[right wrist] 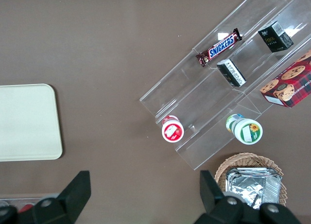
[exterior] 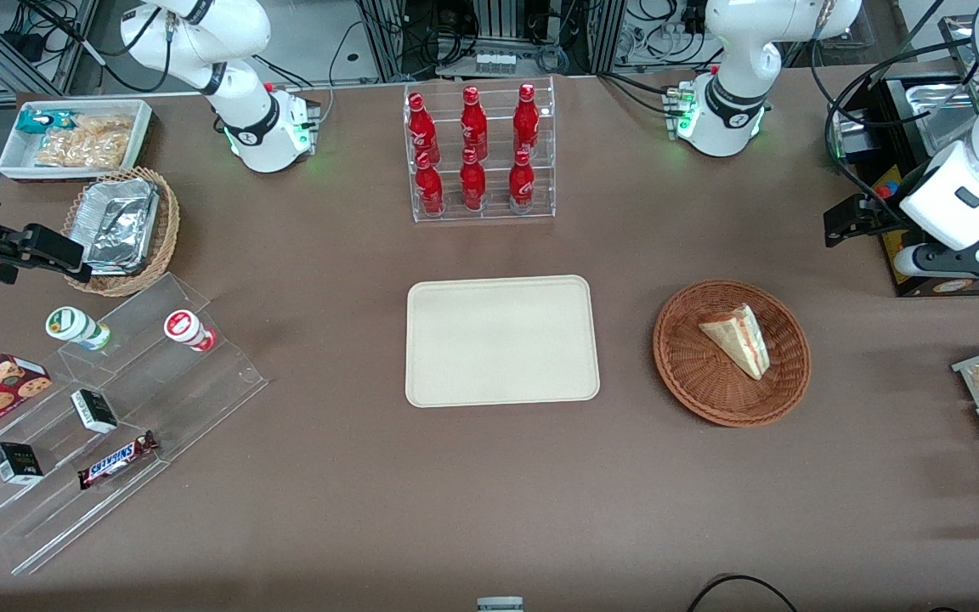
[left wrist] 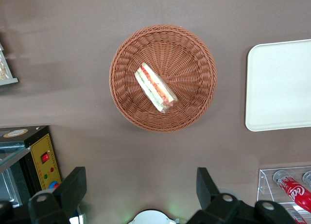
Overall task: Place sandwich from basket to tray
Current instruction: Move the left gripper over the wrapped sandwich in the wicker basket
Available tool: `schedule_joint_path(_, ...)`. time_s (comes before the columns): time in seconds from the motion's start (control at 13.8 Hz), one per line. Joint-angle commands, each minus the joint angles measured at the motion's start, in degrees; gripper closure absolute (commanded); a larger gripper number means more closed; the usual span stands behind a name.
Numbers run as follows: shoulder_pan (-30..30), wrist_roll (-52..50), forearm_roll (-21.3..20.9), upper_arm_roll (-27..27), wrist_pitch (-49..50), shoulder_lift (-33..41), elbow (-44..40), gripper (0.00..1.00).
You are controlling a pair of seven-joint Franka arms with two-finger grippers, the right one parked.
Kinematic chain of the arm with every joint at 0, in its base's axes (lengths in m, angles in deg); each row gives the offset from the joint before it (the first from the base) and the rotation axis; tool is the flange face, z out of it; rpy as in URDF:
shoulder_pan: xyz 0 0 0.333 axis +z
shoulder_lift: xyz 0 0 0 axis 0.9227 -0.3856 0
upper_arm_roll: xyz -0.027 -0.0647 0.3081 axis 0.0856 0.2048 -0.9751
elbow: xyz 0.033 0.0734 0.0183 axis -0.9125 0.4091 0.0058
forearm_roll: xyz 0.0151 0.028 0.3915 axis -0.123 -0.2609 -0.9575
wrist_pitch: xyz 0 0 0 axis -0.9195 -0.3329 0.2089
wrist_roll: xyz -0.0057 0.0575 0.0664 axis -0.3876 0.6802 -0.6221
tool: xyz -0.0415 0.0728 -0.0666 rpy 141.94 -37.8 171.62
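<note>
Right now we see the sandwich (exterior: 738, 338) lying on its side in the basket (exterior: 732, 405), its pale bread facing up in the front view and its red and green filling edge showing in the left wrist view (left wrist: 155, 87). We find the basket (left wrist: 127, 63) on the brown table (exterior: 489, 493), beside the tray (exterior: 502, 340) and toward the working arm's end. We see nothing on the tray (left wrist: 279, 85), and a strip of bare table separates it from the basket.

We place the gripper (left wrist: 141, 187) up in the air, well above the table, over the stretch that lies farther from the front camera than the basket. Its two dark fingers (left wrist: 73, 187) stand wide apart with nothing between them. In the front view we see the gripper (exterior: 859, 221) near the black box (exterior: 948, 195) at the table's edge, well apart from the sandwich.

Farther from the front camera than the tray, we note a clear rack of red bottles (exterior: 477, 149). Toward the parked arm's end we see a clear stepped stand (exterior: 107, 425) with a Snickers bar (exterior: 118, 459), and a lighter basket with foil containers (exterior: 124, 229)
</note>
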Motion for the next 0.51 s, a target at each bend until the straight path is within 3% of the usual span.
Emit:
schedule_joint_path(0.0, 0.7, 0.85, -0.08, 0.79, -0.72, 0.5, 0.61, 0.0)
schedule_joint_path(0.22, 0.17, 0.76, 0.1, 1.05, -1.76, -0.46, 4.28, 0.0)
schedule_joint_path(0.43, -0.62, 0.76, 0.01, 1.32, -11.93, -0.11, 14.9, 0.0)
